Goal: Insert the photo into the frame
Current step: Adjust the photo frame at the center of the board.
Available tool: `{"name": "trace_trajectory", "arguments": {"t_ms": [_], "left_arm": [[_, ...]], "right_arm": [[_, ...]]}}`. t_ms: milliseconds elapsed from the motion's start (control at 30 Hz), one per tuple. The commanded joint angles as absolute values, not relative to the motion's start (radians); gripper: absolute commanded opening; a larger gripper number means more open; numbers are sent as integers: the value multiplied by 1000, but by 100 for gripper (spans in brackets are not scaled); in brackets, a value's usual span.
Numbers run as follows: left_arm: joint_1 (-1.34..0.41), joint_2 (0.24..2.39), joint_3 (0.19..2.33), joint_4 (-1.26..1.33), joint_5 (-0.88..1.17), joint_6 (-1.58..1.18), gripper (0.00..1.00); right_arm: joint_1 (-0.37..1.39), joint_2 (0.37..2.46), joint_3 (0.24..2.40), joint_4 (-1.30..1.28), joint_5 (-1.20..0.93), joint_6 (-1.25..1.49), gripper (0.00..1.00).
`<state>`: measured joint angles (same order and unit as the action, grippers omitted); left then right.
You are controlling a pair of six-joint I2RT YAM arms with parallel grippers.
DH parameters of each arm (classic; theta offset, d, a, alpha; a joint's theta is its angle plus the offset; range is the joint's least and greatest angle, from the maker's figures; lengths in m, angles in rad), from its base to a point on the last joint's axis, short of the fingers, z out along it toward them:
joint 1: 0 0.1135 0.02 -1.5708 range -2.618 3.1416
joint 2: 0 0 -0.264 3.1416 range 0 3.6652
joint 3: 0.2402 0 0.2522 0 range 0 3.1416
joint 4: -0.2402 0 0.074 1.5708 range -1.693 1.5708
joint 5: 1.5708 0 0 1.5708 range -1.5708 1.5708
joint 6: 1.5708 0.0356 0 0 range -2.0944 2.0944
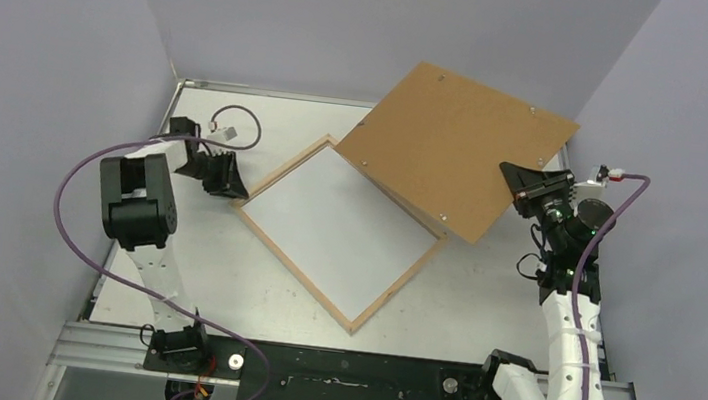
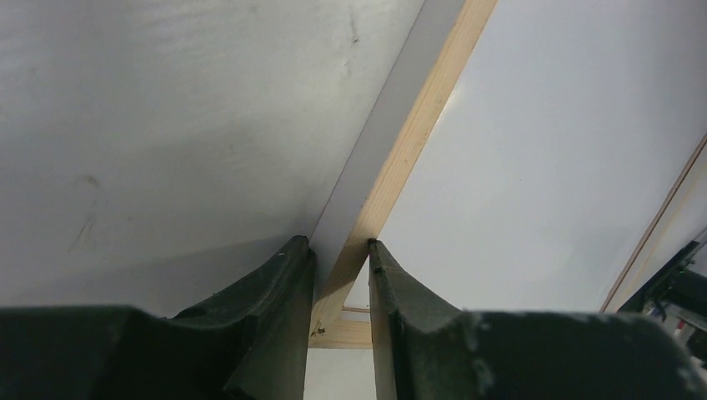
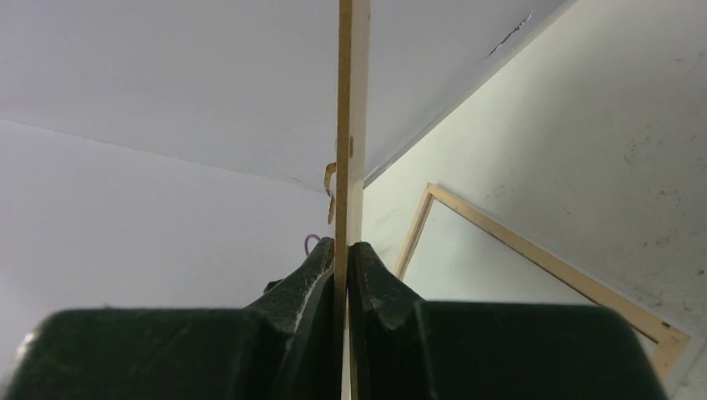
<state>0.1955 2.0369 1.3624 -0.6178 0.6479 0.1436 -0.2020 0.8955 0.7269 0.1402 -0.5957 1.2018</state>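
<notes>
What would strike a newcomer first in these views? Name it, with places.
The brown backing panel stands out most: the right gripper holds it by its edge, tilted up over the far right of the table, overlapping the frame at its far corner. The pale wooden frame lies skewed mid-table with what looks like the photo, white back up, inside. The left gripper pinches the frame's bar near its left corner.

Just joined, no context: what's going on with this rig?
The right claw grips the brown fibreboard backing panel by its edge, tilted up over the far side of the pale wooden picture frame on the table. The left claw pinches a frame bar near a corner. A white rectangular sheet, seemingly the photo face down, fills the frame; the backing is not on yet.
</notes>
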Motion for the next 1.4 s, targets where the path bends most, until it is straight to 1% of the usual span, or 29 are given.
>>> {"name": "trace_trajectory", "arguments": {"t_ms": [0, 200, 333, 567, 667, 767, 900, 1033, 1167, 1233, 1267, 1367], "left_arm": [[270, 1969, 1297, -598, 637, 23, 17], [325, 1877, 1188, -565, 639, -51, 15], [348, 1834, 1132, -545, 659, -109, 13], [349, 1763, 1054, -490, 675, -232, 13], [342, 1711, 996, -454, 674, -289, 13], [329, 1665, 923, -407, 699, -339, 13], [308, 1630, 873, -394, 713, -323, 15], [327, 1621, 949, -427, 739, -273, 18], [357, 1643, 1097, -494, 769, -213, 21], [365, 1664, 1173, -530, 772, -173, 24], [364, 1677, 1207, -548, 762, -148, 25], [365, 1710, 1261, -550, 720, -99, 36]], "right_arm": [[-156, 868, 738, 232, -528, 1201, 5], [-118, 867, 649, 348, -482, 1252, 5], [-94, 897, 676, 369, -494, 1259, 5], [-83, 933, 712, 365, -584, 1291, 5], [-78, 953, 736, 325, -605, 1270, 5], [-68, 982, 736, 348, -630, 1285, 5], [-41, 1011, 737, 375, -646, 1301, 5], [-10, 1018, 747, 367, -640, 1289, 5], [-6, 1007, 735, 358, -631, 1291, 5], [26, 996, 729, 354, -621, 1291, 5], [39, 991, 726, 350, -612, 1289, 5], [91, 979, 715, 326, -565, 1276, 5]]}}
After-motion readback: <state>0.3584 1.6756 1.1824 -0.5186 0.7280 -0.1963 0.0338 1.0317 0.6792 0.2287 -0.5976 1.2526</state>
